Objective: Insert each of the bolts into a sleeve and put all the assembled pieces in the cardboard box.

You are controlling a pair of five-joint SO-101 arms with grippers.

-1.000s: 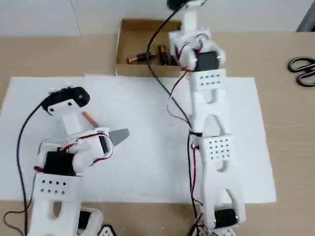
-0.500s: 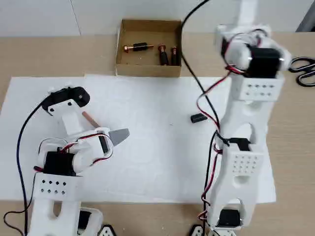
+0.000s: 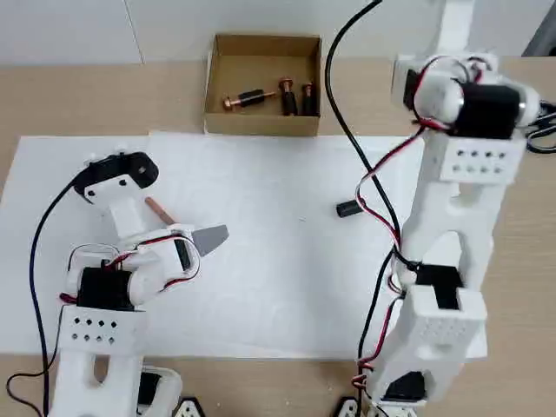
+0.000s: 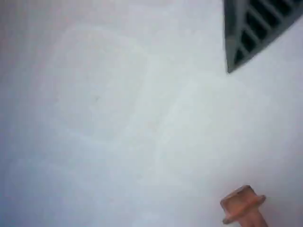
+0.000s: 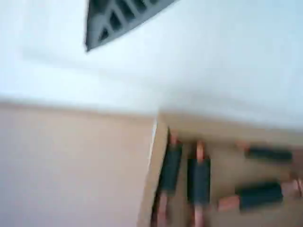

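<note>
The cardboard box (image 3: 211,82) stands at the table's far edge, with assembled bolt-and-sleeve pieces (image 3: 246,97) lying in it. A loose black sleeve (image 3: 349,208) rests on the white paper (image 3: 261,287). A copper bolt (image 3: 159,210) lies on the paper close behind my left gripper (image 3: 213,236), which is shut and empty, low over the sheet. The left wrist view has that bolt's head (image 4: 242,204) and the left gripper (image 4: 230,66) apart from it. My right gripper (image 5: 90,46) hangs high over the paper beside the box (image 5: 155,156), looking down on several assembled pieces (image 5: 199,180).
The right arm (image 3: 456,174) rises tall over the paper's right side. Scissors (image 3: 547,117) lie at the table's right edge, partly behind that arm. Bare wooden table (image 3: 87,95) surrounds the paper.
The right arm has drawn back from over the box to the right and risen, uncovering the pieces in the box and the black sleeve. The left arm has not moved.
</note>
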